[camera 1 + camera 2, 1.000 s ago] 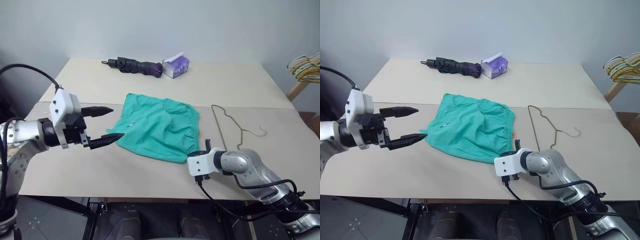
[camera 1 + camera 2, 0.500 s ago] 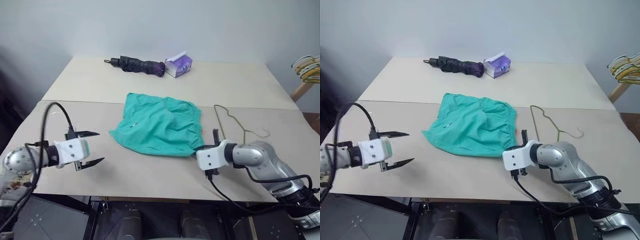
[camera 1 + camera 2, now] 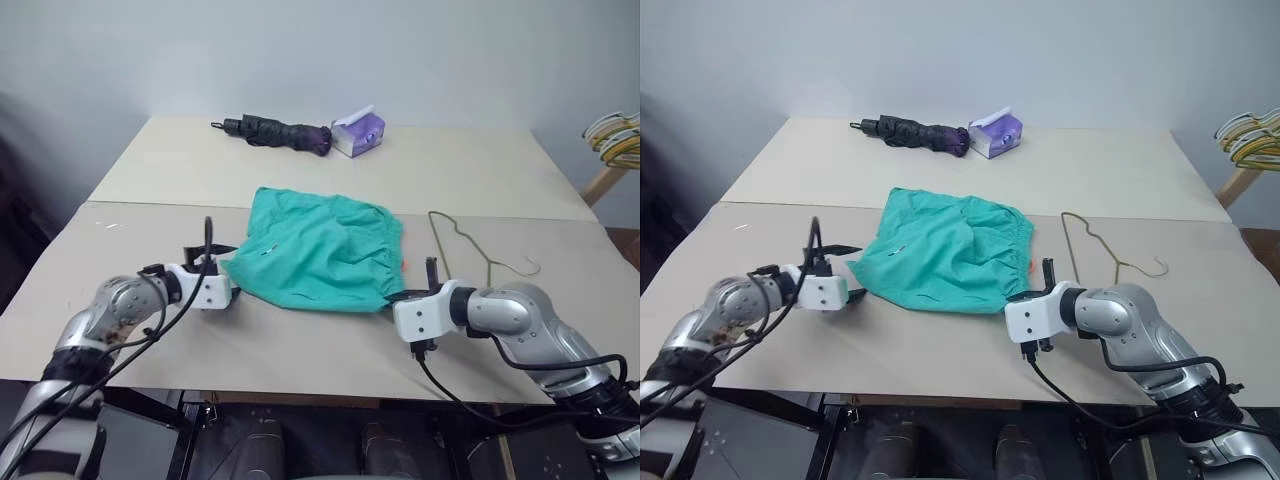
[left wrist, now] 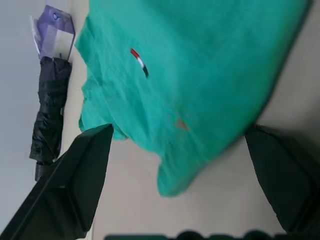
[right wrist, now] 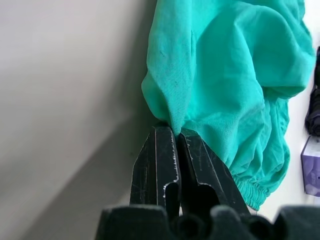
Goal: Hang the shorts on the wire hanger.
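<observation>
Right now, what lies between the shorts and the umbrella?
Bare table. In the left eye view nothing sits between the shorts and the umbrella; the purple tissue box lies beside the umbrella's end, off that stretch.

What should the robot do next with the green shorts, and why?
Probably ease the left gripper forward and close it on the near corner of the shorts. The right gripper is already pinched on the other corner, while the left one's fingers stand open on either side of the cloth edge. The wire hanger lies untouched.

Left gripper (image 4: 175,165) fingers spread wide; right gripper (image 5: 176,131) fingers pinched together
</observation>
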You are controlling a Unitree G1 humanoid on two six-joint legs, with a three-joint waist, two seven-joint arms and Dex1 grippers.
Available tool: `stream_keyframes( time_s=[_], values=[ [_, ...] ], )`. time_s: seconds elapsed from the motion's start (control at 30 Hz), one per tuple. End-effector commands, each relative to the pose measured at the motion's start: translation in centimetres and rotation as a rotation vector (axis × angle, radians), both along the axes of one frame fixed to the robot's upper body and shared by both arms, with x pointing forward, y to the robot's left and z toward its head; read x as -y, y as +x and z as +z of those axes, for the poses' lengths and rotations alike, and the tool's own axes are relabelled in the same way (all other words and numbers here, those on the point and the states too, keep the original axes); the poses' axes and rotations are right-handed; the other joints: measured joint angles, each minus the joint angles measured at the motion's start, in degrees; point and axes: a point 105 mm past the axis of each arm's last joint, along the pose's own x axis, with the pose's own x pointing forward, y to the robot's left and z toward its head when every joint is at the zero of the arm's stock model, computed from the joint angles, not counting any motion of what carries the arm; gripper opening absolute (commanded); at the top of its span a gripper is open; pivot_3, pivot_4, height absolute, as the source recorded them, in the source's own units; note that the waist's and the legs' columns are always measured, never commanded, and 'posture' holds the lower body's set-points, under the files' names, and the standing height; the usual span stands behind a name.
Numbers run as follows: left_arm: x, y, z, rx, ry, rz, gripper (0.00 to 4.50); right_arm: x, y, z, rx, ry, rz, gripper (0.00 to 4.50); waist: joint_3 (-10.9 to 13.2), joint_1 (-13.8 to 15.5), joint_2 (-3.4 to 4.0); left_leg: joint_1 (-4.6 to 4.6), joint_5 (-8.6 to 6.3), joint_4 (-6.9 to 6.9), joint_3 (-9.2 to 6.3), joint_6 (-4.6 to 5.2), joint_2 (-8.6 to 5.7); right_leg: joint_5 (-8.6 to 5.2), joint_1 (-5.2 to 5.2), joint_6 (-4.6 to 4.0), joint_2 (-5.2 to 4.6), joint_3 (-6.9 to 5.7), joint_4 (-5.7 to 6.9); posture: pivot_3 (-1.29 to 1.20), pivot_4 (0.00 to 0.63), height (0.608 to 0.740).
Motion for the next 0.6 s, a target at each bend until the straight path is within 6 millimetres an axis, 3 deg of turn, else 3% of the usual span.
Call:
stream_keyframes(
  time_s=[0.03,0.33,0.5,0.6],
  values=[
    [0.6,1.1,-1.6,-0.038,0.028,0.011,3.22,-0.4,0.3,1.7,0.06,0.028,0.004,0.0,-0.1,0.07,-0.02,0.0,0.0,0.0,-0.01,0.0,0.0,0.0,0.0,0.0,0.01,0.0,0.0,0.0,0.064,0.74],
    [1.2,2.9,-0.6,-0.028,0.001,0.016,0.18,-0.3,0.4,1.8,0.069,0.029,0.0,0.0,-0.27,-0.68,-0.04,-0.07,0.0,0.0,-0.03,0.0,0.01,0.0,-0.06,0.01,0.06,0.0,0.01,-0.02,0.054,0.74],
    [0.7,2.2,0.2,-0.037,-0.002,-0.027,0.02,0.0,0.4,2.0,0.074,0.023,0.009,0.0,-0.38,-1.29,-0.06,-0.08,0.0,0.01,-0.02,0.0,0.01,0.0,-0.06,0.01,0.05,0.01,0.0,-0.01,0.065,0.74],
    [-0.8,0.1,0.9,-0.134,0.044,-0.084,0.02,0.7,0.2,3.0,0.054,0.033,0.037,0.0,-0.38,-1.75,-0.05,-0.14,0.0,-0.02,-0.02,-0.01,0.01,0.0,-0.12,0.01,0.05,0.02,0.0,-0.01,0.073,0.74]
  ],
)
